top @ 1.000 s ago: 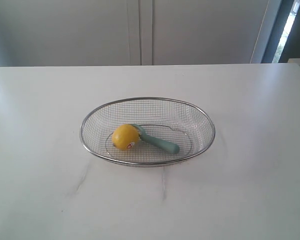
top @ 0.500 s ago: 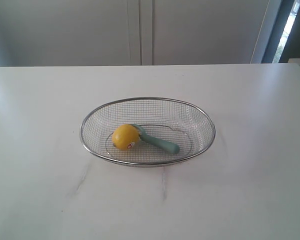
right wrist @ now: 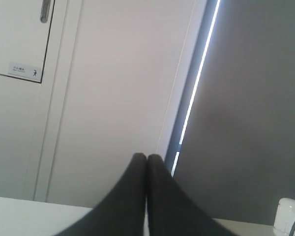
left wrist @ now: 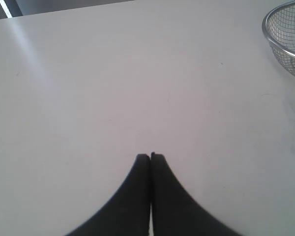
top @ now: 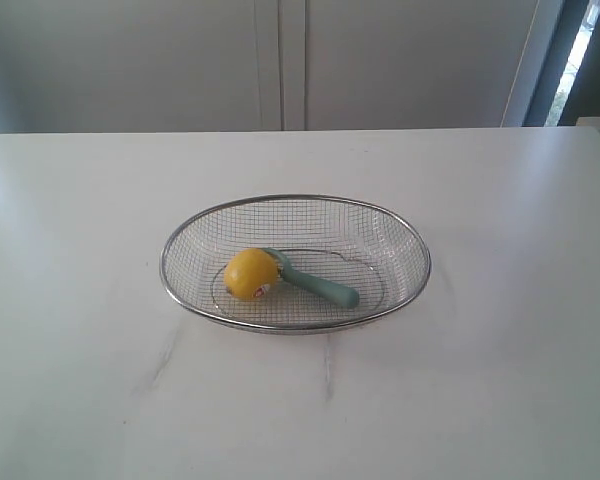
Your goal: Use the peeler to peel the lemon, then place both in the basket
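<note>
- The wire-mesh basket (top: 295, 198) stands near the middle of the white worktop (top: 80, 320). It is oval and shallow, with a thick metal rim.
- The lemon (top: 250, 273) lies on the bottom of the basket, in the left half as the exterior view shows it. A small red-and-white sticker (top: 263, 291) sits low on its side toward the camera.
- The peeler (top: 320, 285) lies in the basket too, just right of the lemon. Its head end meets the lemon and is partly hidden behind it, so the blade is not clear. The pale teal handle points to the right and a little toward the camera.
- The left tool (left wrist: 150, 156) is closed: its two dark fingers (left wrist: 137, 187) press together and hold nothing. It hangs over bare worktop. Only a part of the basket (left wrist: 287, 34) shows at one corner of the left wrist view, well apart from the tool.
- The right tool (right wrist: 147, 156) is closed in the same way and holds nothing. It points toward a pale door (right wrist: 19, 123) with a small label (right wrist: 24, 71), beside a narrow bright strip of light (right wrist: 196, 83) and a grey panel (right wrist: 255, 98).
- Behind the worktop, the exterior view shows pale cupboard doors (top: 180, 60).
</note>
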You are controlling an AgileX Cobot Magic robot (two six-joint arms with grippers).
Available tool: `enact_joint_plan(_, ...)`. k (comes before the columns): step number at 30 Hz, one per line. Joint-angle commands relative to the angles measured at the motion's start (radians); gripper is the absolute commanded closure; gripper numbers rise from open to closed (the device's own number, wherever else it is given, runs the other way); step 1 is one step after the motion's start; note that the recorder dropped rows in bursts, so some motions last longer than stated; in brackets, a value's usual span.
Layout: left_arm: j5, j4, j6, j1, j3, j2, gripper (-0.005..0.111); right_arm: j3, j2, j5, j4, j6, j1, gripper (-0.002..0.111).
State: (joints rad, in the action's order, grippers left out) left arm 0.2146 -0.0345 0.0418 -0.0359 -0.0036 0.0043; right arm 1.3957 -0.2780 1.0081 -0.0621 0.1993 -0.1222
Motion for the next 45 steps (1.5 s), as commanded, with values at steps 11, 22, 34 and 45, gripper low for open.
enact_joint_plan(11,0.004,-0.011,0.001,0.002,0.004,-0.004,0.107,-0.484,0.008,-0.555,-0.157,-0.002,-0.006,0.108)
enact_joint_plan(22,0.004,-0.011,0.001,0.002,0.004,-0.004,0.107,-0.937,0.063,-1.127,-0.193,-0.002,-0.006,0.108)
enact_joint_plan(34,0.004,-0.011,0.001,0.002,0.004,-0.004,0.107,-1.396,0.278,-1.033,0.13,-0.002,-0.006,0.108)
enact_joint_plan(45,0.004,-0.011,0.001,0.002,0.004,-0.004,0.107,-1.396,0.278,-0.698,-0.083,-0.002,-0.006,0.108)
